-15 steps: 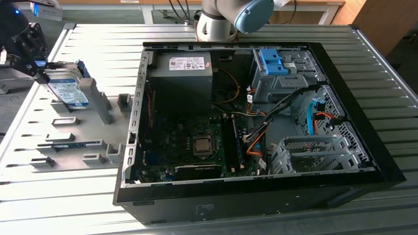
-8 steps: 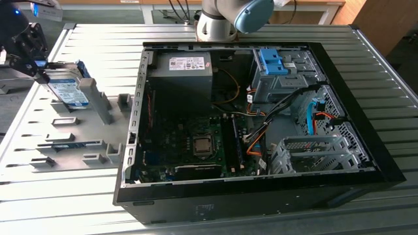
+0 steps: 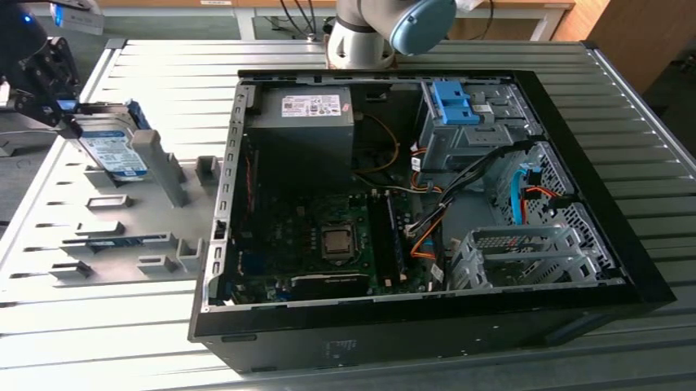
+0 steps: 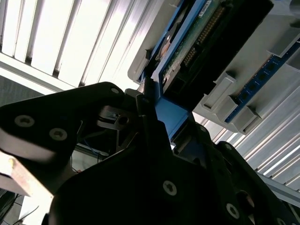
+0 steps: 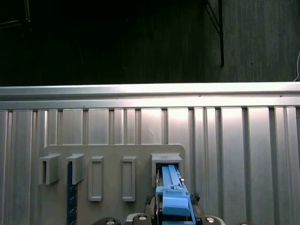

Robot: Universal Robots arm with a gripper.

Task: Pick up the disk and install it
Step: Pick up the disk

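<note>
My hand [image 4: 164,119] is clamping narrow on the blue frame of the disk [image 3: 109,151], which is standing on edge in its slot of the grey rack [image 3: 49,208] on the table [image 3: 109,342], toward the exterior view's left. So I'm judging the grasp made, with the disk not yet lifted out and the carry and install both left to do. The case [image 3: 435,326] is lying open, well apart. Counting now: one hand, one disk, one rack, one case, one empty silver cage [image 3: 522,252] inside it, and one blue clip [image 3: 451,102] inside too.
</note>
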